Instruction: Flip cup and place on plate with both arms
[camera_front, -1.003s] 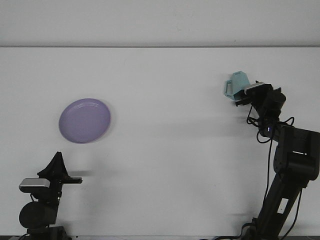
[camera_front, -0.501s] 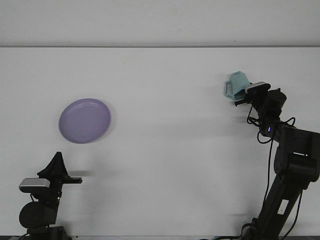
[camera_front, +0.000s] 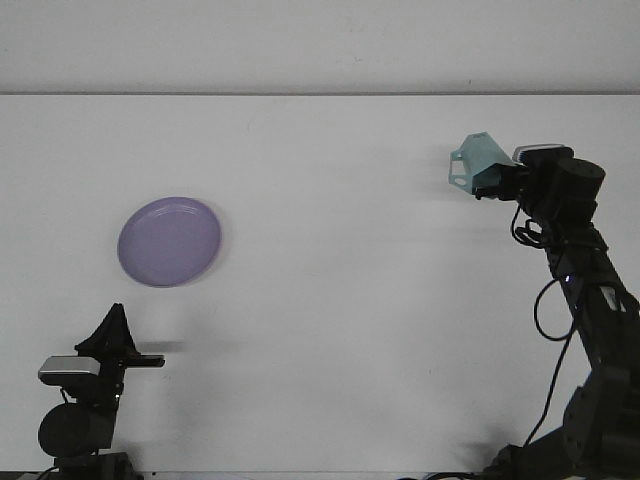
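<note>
A light blue cup (camera_front: 474, 160) with a side handle hangs tilted above the table at the right, and my right gripper (camera_front: 493, 180) is shut on it. A purple plate (camera_front: 169, 241) lies flat on the white table (camera_front: 330, 290) at the left, far from the cup. My left gripper (camera_front: 115, 332) rests low at the front left, below the plate; its fingers point up and away and their state does not show.
The right arm (camera_front: 590, 330) rises from the bottom right corner with loose black cables beside it. The left arm's base and wrist camera (camera_front: 70, 372) sit at the bottom left edge.
The right gripper has lifted and rotated with the cup, tipping it further over. The right arm has straightened upward. The left arm and the plate have not moved.
</note>
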